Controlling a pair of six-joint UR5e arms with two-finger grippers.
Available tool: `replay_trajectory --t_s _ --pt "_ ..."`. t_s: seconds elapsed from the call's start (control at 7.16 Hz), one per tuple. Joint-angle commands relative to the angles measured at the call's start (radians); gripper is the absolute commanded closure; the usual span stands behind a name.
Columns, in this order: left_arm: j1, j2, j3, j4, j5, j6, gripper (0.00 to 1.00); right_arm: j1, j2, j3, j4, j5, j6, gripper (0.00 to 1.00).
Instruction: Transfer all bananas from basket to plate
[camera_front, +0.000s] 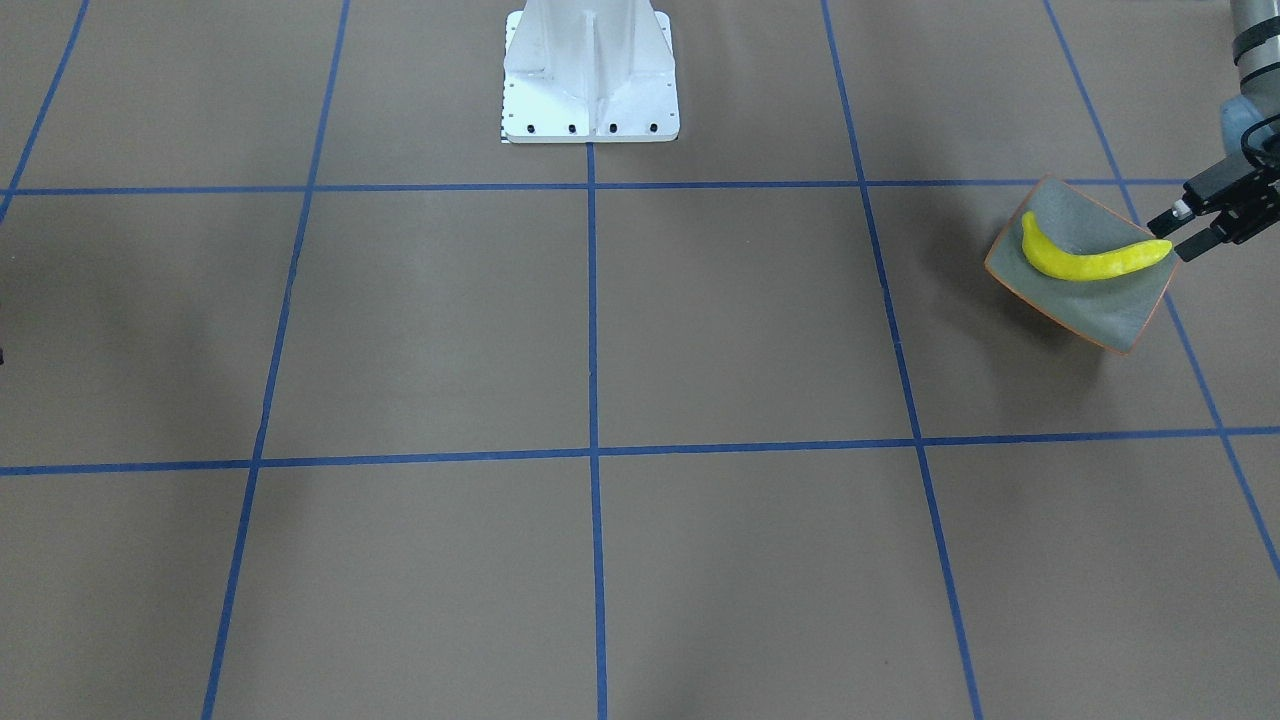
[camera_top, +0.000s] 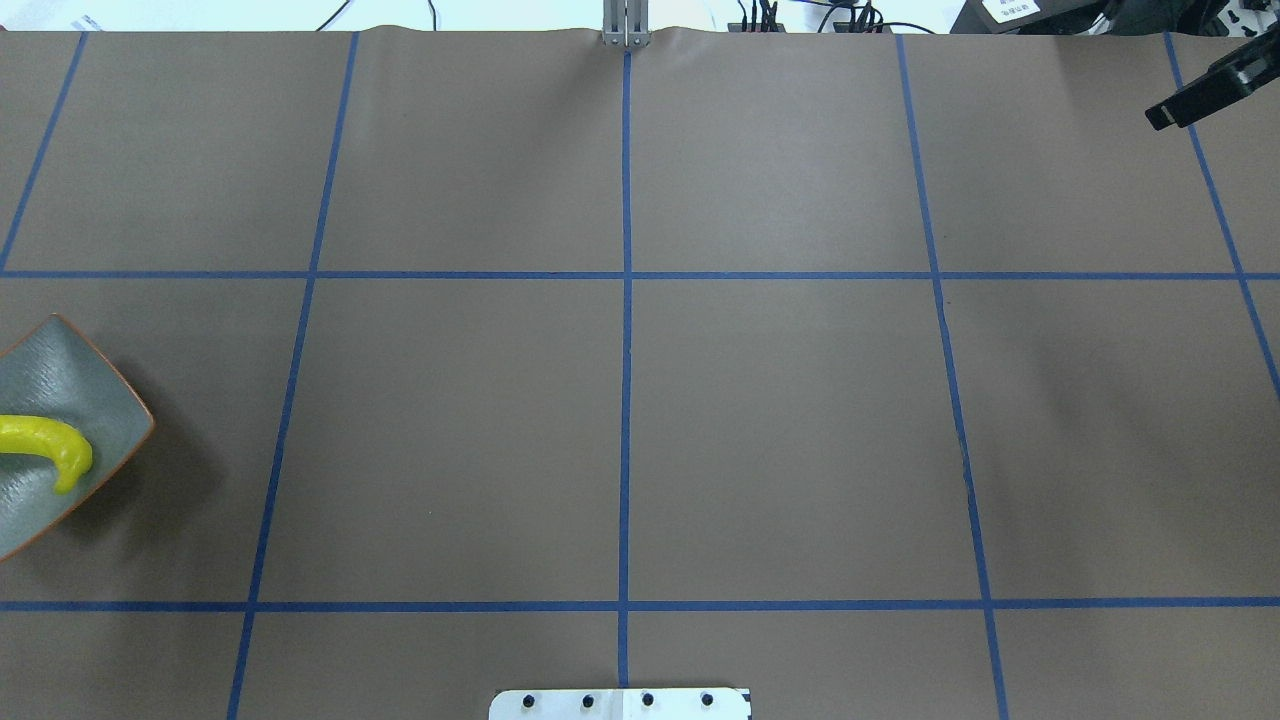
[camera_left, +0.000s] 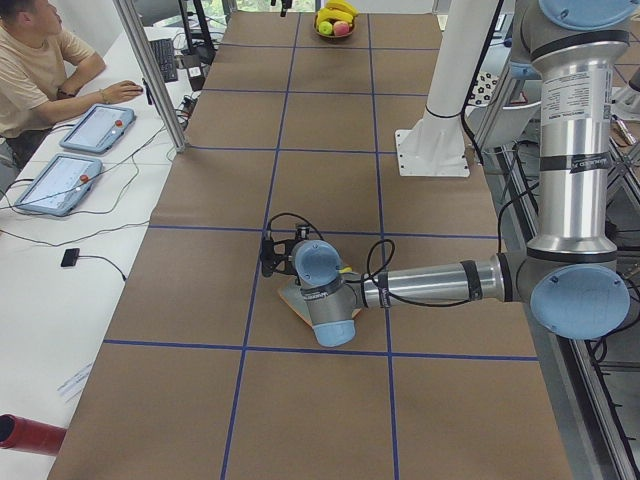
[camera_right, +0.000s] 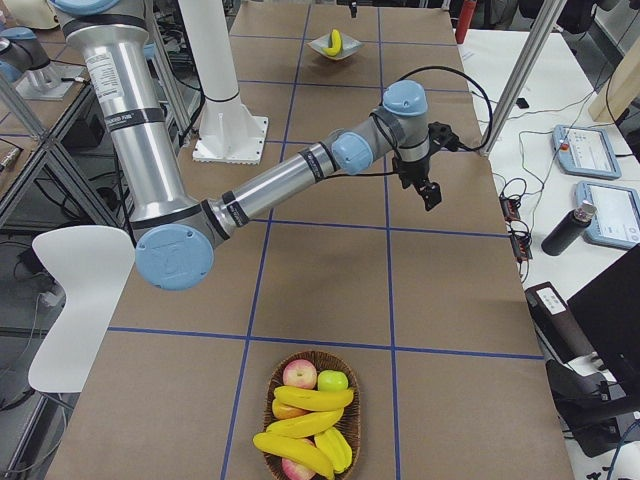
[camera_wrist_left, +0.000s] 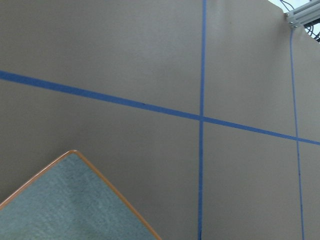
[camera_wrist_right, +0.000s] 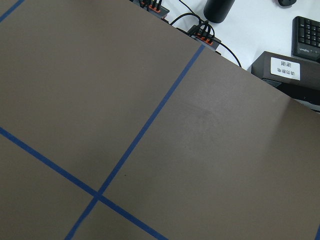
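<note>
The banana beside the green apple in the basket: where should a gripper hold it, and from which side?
Probably the middle of that banana, from straight above, closing across its width. It lies flat on top of the apples, next to the other bananas, and the green apple crowds one end.

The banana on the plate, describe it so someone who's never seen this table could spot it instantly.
On the brown table gridded with blue tape, look to the robot's left end, where a grey-green plate with an orange rim sits. The yellow banana lies alone across it; the other bananas sit in the wicker basket with apples.
</note>
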Motion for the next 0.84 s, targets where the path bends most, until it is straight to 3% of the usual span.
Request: replay_trajectory --t_s 0.0,0.28,0.7 --pt "-0.001 -0.061 -0.033 0.003 0.011 0.006 0.01 0.128 -0.121 -0.044 -0.001 0.034 -0.249 0.01" --pt "0.000 -0.099 -0.037 0.005 0.013 0.007 0.01 0.240 -0.294 -0.111 0.005 0.118 -0.321 0.01" --pt "0.008 -0.110 -0.036 0.003 0.048 0.007 0.01 0.395 -0.321 -0.337 0.007 0.115 -0.561 0.01"
